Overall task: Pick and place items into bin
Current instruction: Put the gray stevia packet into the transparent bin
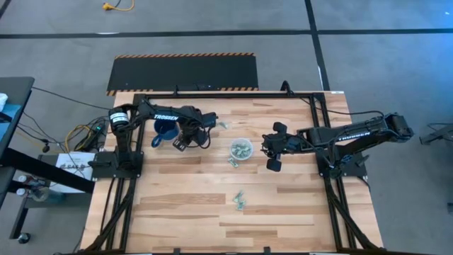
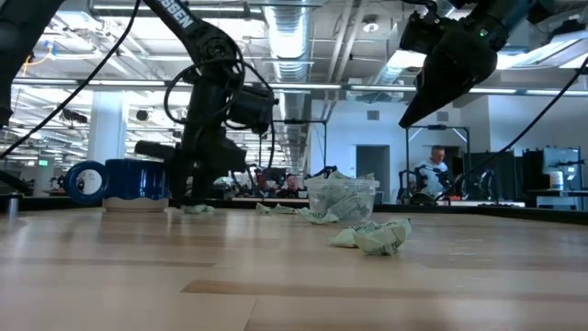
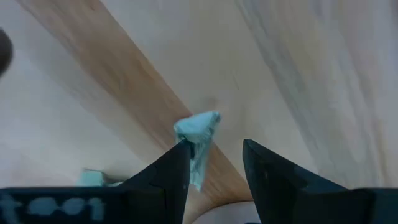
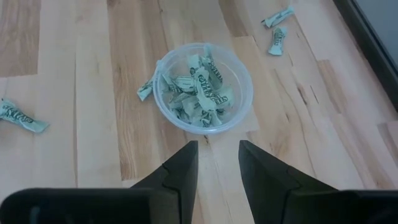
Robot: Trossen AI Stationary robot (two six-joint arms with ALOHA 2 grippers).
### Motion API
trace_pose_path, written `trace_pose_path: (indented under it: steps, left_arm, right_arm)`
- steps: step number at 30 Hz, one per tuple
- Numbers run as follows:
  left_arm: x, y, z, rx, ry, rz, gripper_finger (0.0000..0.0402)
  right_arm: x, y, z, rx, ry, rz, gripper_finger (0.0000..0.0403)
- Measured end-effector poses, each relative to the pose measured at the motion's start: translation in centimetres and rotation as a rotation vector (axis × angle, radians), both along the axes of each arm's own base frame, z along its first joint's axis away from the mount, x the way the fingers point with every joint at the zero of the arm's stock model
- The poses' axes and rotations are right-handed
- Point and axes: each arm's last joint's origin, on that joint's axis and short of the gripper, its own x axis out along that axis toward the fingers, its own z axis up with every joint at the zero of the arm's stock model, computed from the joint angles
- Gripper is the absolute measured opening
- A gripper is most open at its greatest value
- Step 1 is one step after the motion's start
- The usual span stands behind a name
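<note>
The bin, a clear plastic cup (image 1: pixel 241 149) (image 4: pixel 202 87), stands mid-table, holding several pale green wrapped items. My left gripper (image 1: pixel 182 142) (image 3: pixel 214 163) points down, open, low over the table beside a blue mug (image 1: pixel 164 129). One wrapped item (image 3: pixel 198 134) lies flat on the wood just ahead of its fingers, its near end beside one finger (image 3: pixel 177 168). My right gripper (image 1: pixel 272 152) (image 4: pixel 217 163) hangs open and empty, well above the table to the cup's right. Loose items lie beside the cup (image 1: pixel 232 161), near the front (image 1: pixel 241 200) and at the far side (image 1: pixel 221 124). My left gripper comes at a wrapped item from above, fingers pointing down. The item's near end (image 3: pixel 199 177) lies along the inner side of one finger, flat on the table. I cannot tell whether the finger touches it.
The blue mug (image 2: pixel 124 179) stands close to the left gripper, on its far left side. Another item (image 3: pixel 93 177) lies beside the left fingers. More items lie around the cup (image 4: pixel 22 117) (image 4: pixel 278 38). Black frame rails border the table (image 1: pixel 318 113).
</note>
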Motion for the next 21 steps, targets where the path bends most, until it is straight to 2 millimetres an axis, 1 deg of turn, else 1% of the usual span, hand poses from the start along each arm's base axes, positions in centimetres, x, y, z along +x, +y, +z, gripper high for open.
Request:
trace_pose_path:
  steps: [5, 10, 14, 17, 21]
  left_arm:
    - [-0.01, 0.08, -0.82, 0.045, -0.045, 0.001, 0.0137]
    - [0.08, 0.14, -0.88, 0.069, -0.054, 0.012, 0.0137]
    - [0.13, 0.06, -0.90, 0.078, -0.062, 0.058, 0.0135]
    - [0.22, -0.11, -0.93, 0.087, -0.066, 0.082, 0.0122]
    - [0.46, -0.48, -0.94, 0.091, -0.075, 0.072, 0.0084]
  right_arm:
    - [0.00, 0.00, 0.00, 0.000, 0.000, 0.000, 0.0108]
    - [0.00, 0.00, 0.00, 0.000, 0.000, 0.000, 0.0108]
    - [0.01, 0.00, 0.01, 0.000, -0.001, 0.000, 0.0108]
    - [0.05, 0.00, 0.04, 0.001, -0.007, 0.000, 0.0108]
    - [0.17, 0.01, 0.14, 0.002, -0.023, 0.000, 0.0108]
